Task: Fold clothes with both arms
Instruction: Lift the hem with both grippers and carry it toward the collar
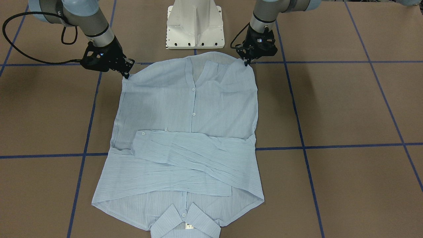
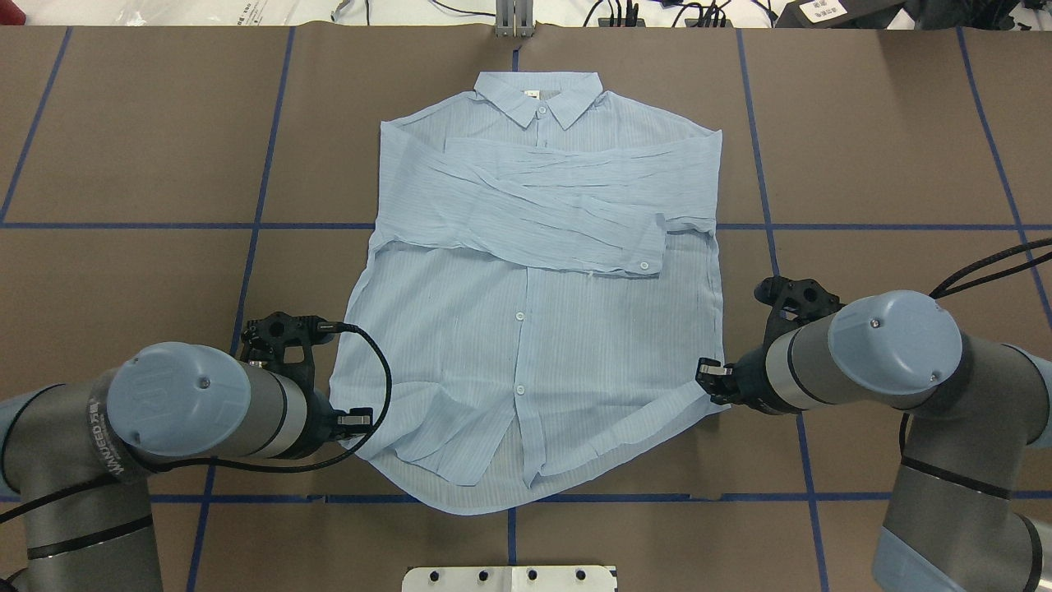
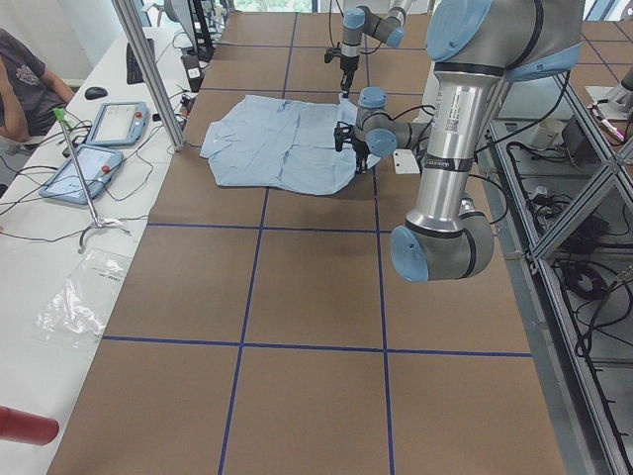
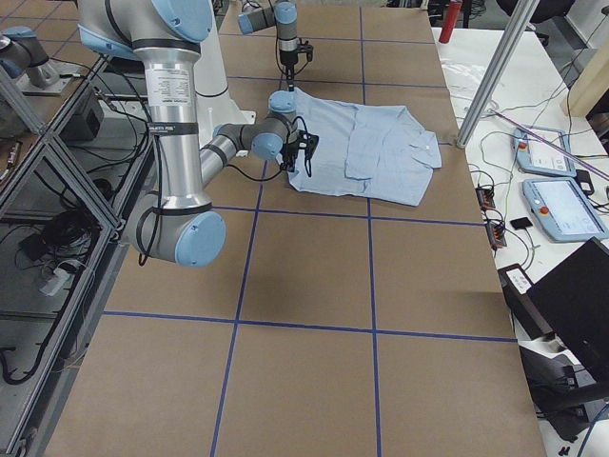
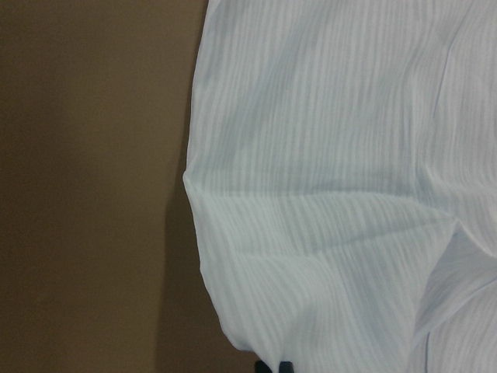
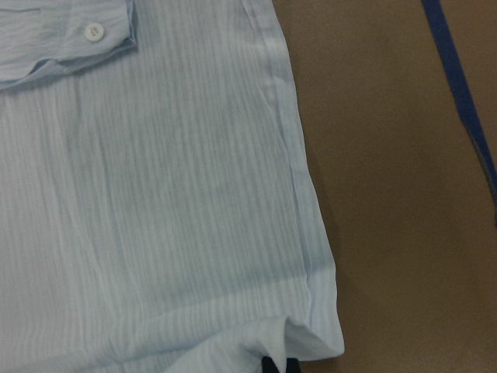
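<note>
The light-blue pinstriped shirt (image 2: 534, 329) lies flat and face up, its collar (image 2: 538, 97) at the far side and both sleeves folded across the chest. My left gripper (image 2: 355, 421) sits at the near left hem corner, and the left wrist view shows its dark tips (image 5: 273, 367) close together on a pinch of cloth. My right gripper (image 2: 708, 380) is at the near right hem corner, shut on a small fold of hem (image 6: 278, 365). In the front-facing view the left gripper (image 1: 247, 62) and the right gripper (image 1: 127, 76) touch the shirt (image 1: 185, 115) at its two corners.
The white base pedestal (image 1: 195, 26) stands just behind the hem. Brown table paper with blue tape lines (image 2: 246, 226) surrounds the shirt. A side table with tablets (image 3: 119, 124), a metal post (image 3: 148, 69) and a seated person (image 3: 25, 84) lies beyond the collar end.
</note>
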`<state>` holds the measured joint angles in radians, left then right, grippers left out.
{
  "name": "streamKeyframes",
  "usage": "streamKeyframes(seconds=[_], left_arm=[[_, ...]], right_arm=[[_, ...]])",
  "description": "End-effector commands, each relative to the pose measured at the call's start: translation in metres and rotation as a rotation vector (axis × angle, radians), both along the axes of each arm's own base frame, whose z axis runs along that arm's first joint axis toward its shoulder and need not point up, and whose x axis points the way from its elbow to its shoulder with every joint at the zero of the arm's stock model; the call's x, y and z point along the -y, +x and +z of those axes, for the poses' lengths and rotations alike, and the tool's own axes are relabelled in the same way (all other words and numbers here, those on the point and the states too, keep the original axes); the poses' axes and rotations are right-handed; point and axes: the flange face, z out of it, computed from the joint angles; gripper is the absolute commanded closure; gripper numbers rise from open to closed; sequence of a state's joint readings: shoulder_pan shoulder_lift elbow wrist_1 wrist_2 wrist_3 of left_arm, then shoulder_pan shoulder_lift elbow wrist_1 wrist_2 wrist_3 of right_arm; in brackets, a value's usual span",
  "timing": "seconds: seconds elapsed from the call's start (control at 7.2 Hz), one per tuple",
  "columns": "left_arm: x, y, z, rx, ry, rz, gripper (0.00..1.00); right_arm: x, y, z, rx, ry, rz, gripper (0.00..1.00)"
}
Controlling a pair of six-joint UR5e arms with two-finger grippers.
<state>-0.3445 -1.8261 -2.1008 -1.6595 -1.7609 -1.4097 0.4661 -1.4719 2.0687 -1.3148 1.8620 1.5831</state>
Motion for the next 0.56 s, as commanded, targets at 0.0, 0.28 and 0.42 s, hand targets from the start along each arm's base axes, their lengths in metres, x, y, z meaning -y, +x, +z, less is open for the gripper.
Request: streamKeyframes(seconds=[0.0,0.28,0.42], left_arm=[[0.012,-0.006,0.001,0.003,0.007,-0.016,1.0],[0.022,-0.013,0.004,0.012,0.03,-0.019,1.0],[0.023,-0.014,0.005,0.014,0.031,-0.021,1.0]], right_arm=[[0.017,0.015,0.0,0.008,-0.014,0.029,1.0],[0.032,0.033,-0.003,0.032,-0.05,0.032,1.0],[0.035,0.036,-0.001,0.03,-0.052,0.038,1.0]])
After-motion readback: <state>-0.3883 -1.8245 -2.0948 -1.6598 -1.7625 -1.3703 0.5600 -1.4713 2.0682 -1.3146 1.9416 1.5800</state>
